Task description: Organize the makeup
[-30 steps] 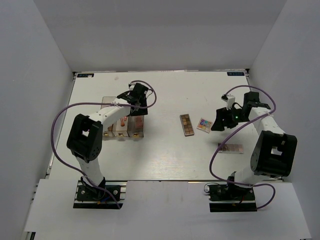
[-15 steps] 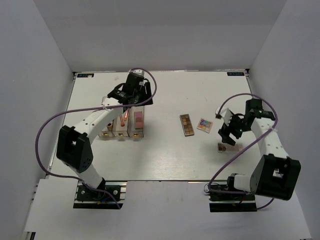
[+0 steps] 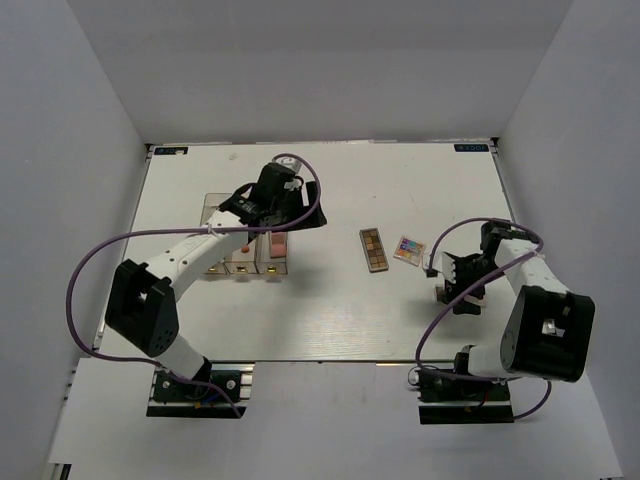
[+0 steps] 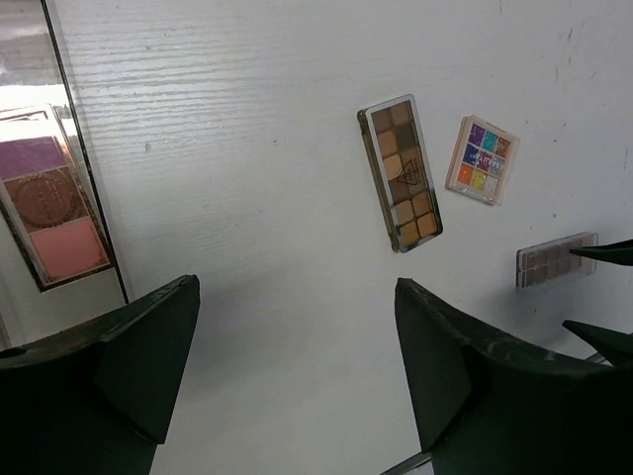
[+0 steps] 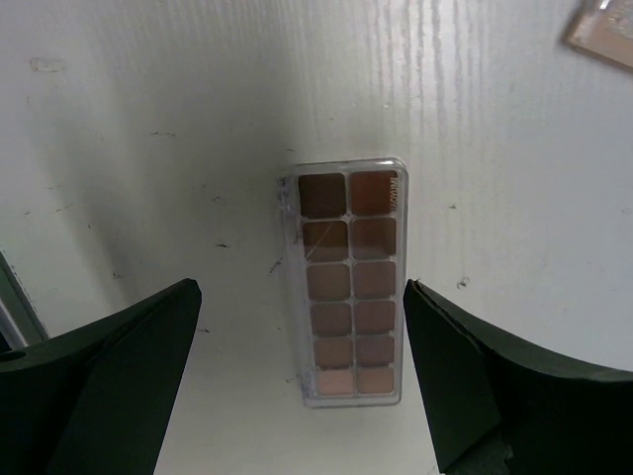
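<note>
Over the mauve palette (image 5: 346,297) on the counter (image 5: 148,148), my right gripper (image 5: 302,297) hangs wide open and empty; I'd centre, drop straight, and pinch the long edges

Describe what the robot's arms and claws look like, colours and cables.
Both the left arm and right arm have white tubular links, boxy black joints and a looping purple cable. The left claw and right claw each have two matte black wedge-shaped fingers.

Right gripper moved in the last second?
Yes. The right gripper went toward the near edge, from beside the multicolour palette to over the mauve palette.
</note>
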{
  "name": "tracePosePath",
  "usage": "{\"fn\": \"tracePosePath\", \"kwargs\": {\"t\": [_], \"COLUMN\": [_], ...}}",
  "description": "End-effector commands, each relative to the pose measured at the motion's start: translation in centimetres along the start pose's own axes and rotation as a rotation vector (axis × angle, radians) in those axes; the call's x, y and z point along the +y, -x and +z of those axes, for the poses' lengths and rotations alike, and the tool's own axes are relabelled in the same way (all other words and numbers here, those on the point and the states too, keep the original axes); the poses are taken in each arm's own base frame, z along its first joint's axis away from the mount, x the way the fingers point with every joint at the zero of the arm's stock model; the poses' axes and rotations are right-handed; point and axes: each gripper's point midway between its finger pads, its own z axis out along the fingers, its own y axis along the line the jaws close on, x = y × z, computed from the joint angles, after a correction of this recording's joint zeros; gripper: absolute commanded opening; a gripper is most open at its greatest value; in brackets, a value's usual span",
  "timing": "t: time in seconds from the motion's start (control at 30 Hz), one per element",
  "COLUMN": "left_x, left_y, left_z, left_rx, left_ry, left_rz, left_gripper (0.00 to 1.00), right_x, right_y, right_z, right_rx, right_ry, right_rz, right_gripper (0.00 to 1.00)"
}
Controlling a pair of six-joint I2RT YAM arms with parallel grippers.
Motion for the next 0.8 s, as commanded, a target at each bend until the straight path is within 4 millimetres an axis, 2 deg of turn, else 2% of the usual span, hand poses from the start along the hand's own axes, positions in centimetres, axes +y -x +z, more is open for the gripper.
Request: {"fn": "tracePosePath", "kwargs": {"t": [0.0,0.3,0.4,0.57,0.6,0.63,0.77], "left_x": [-1.0,-1.1,-0.9,-0.7,-0.3,-0.3,-0.5], "left_y": [0.8,0.1,-0.3,-0.7,-0.2,-0.2,0.0], "left_z": [-2.1,-2.7,-3.0,-3.6,-3.8,-3.9,-4.4], "left_rx": [-0.044,-0.048,-0.044,-0.039,-0.064,-0.066,-0.077], "left_ry": [-0.038,-0.029,-0.025,-0.023,0.002,0.001,-0.009], "left_rz": [-0.010,-0.026,-0.029,-0.037,-0.042,-0.044,-0.053], "left_gripper": [0.90,0.93,0.93,0.93,0.93,0.93,0.93], "right_x": [-0.2,-2.6,-2.9,-2.0,-1.7,-2.1,-0.9], "right_y": [-0.1,-1.6,-2.3,-3.3,-3.7,-3.7,-4.2], "right_z": [0.2,1.6,2.2,3.3,3.6,3.5,4.4], "right_rx": [-0.007,0.031,0.053,0.084,0.096,0.099,0.110], "right_ry": [0.049,0.032,0.026,0.039,0.032,0.016,0.016], "right_rz": [-0.081,-0.076,-0.085,-0.080,-0.082,-0.090,-0.102], "right_gripper": [0.89,0.89,0.89,0.89,0.89,0.89,0.84]}}
